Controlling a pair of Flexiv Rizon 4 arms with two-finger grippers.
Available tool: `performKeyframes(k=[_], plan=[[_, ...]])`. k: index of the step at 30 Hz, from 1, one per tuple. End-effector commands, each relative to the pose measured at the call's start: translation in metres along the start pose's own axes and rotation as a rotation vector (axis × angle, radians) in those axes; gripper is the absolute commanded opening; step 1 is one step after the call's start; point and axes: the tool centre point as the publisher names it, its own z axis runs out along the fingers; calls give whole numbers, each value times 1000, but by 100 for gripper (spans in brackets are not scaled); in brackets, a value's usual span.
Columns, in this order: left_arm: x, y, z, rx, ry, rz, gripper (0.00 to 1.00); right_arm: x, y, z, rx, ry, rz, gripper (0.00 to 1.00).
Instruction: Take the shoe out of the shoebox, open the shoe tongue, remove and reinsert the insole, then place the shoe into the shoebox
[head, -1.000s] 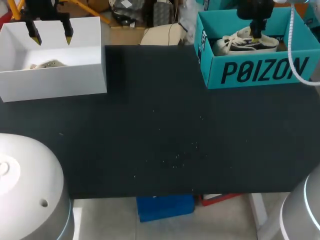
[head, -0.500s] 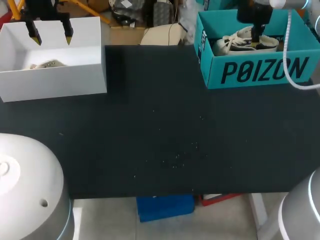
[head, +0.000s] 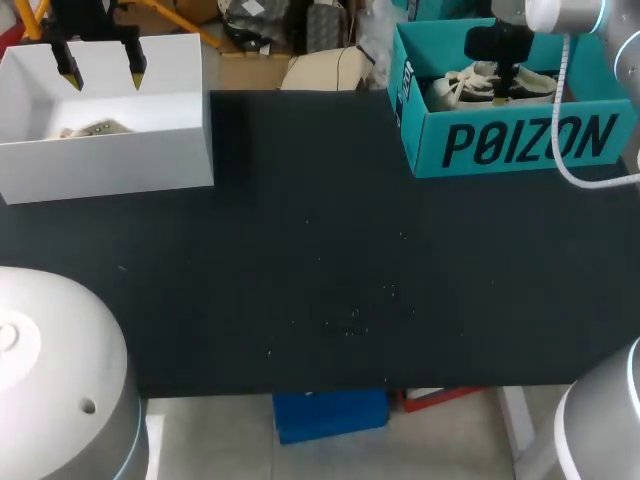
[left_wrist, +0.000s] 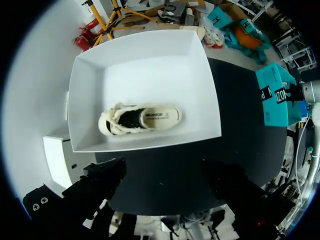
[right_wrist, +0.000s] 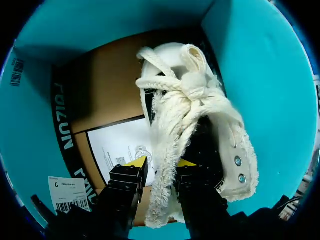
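Table (head: 320, 280): black, under the shoebox (head: 428, 160).
Shoebox: teal, open, dark lettering outside.
White box (head: 110, 150): well apart from the shoebox.
Shoe (right_wrist: 227, 135): cream, frayed, inside the shoebox.
Right gripper (right_wrist: 160, 162): inside the shoebox, around the shoe's frayed edge.
Left gripper (head: 102, 72): spread, over the white box.

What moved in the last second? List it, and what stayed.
The right gripper moved down into the teal shoebox; its fingers are around the frayed edge of the shoe inside. The left gripper, open above the white box, and both boxes stayed put.
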Motion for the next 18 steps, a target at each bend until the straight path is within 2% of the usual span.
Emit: performKeyframes(k=[1, 5, 7, 8, 14, 18], plan=[[0, 0, 0, -1, -1, -1, 100, -11, 0, 9, 7, 11, 0, 28], [0, 0, 0, -1, -1, -1, 100, -11, -3, 11, 18, 10, -7, 27], [0, 0, 0, -1, -1, -1, 100, -10, -4, 13, 19, 10, -9, 17], [0, 0, 0, -1, -1, -1, 100, -10, -4, 13, 20, 9, -11, 0], [0, 0, 0, -1, -1, -1, 100, -8, -7, 13, 24, 4, -12, 0], [0, 0, 0, -1, -1, -1, 100, -4, -9, 3, 25, -1, -16, 0]])
